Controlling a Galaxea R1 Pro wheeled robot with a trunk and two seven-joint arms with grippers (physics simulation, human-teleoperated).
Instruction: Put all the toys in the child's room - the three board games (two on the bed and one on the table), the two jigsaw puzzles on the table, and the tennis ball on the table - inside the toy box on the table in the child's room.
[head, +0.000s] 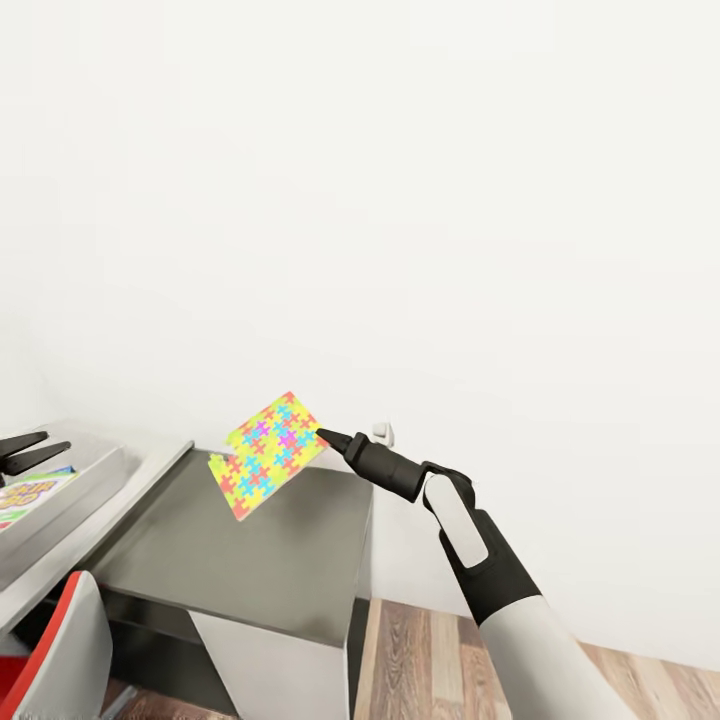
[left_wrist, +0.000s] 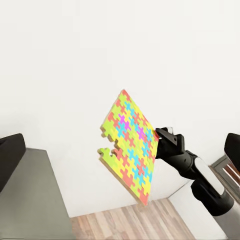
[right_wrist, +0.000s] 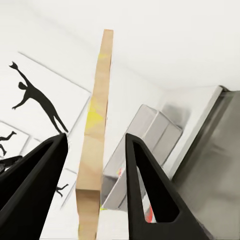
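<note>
We note the right gripper (head: 322, 436) clenched on one jigsaw puzzle (head: 268, 454), its fingers pinching the right edge of the square. In the right wrist view the two dark fingers (right_wrist: 150, 190) flank the puzzle (right_wrist: 95, 145) seen edge-on, its tan side between them with a yellow patch on it. The puzzle hangs tilted in the air above the dark-grey lower section of the table (head: 260, 560), clear of the surface. From the left wrist view its face (left_wrist: 131, 147) shows yellow, pink, blue, green and orange pieces, with a notch of missing pieces on the edge away from the gripper (left_wrist: 159, 135). The right arm (head: 480, 560) reaches in from the lower right, black at the wrist and pale grey further back. The left gripper (head: 25, 452) appears at the left edge of the head view, over the toy box (head: 95, 470); we see two dark fingers (head: 35, 458) wide open, nothing visibly between them, so we read it as released. Inside the box lies a printed game box (head: 30, 495), partly cut off by the frame. The box (right_wrist: 145, 145) also appears grey beyond the puzzle in the right wrist view. A red and white chair (head: 55, 650) stands at the lower left, on wood flooring (head: 420, 660). The wall (head: 400, 200) behind is plain white; silhouette prints (right_wrist: 35, 100) appear in the right wrist view.
</note>
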